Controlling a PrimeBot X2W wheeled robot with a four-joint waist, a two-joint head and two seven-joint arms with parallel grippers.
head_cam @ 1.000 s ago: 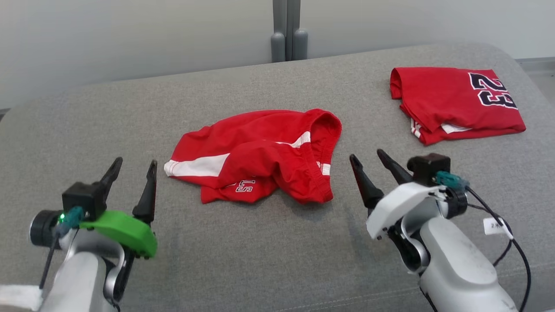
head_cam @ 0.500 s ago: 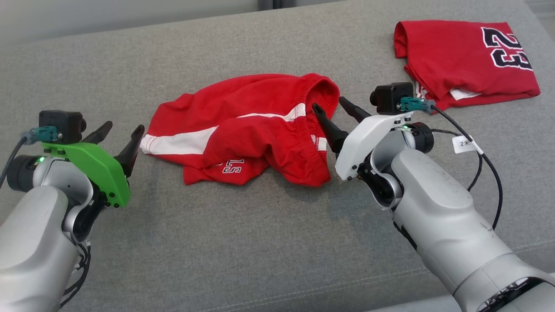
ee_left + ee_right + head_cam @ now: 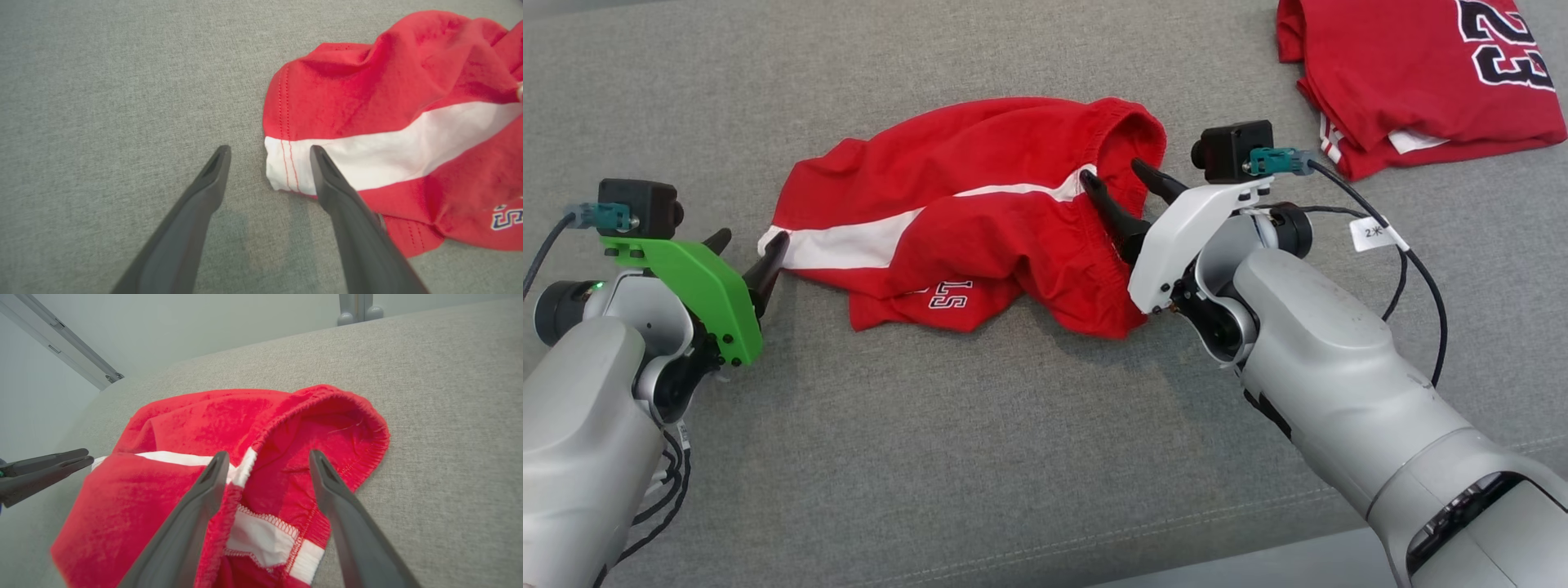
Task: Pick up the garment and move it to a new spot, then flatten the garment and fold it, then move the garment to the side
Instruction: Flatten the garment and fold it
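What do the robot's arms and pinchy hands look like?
Both arms are smooth silver-grey. The left gripper has a bright green bracket, the right gripper a white bracket. Each has two long dark pointed fingers, a small black camera box with a teal plug and black cables. The right cable wears a little white tag.
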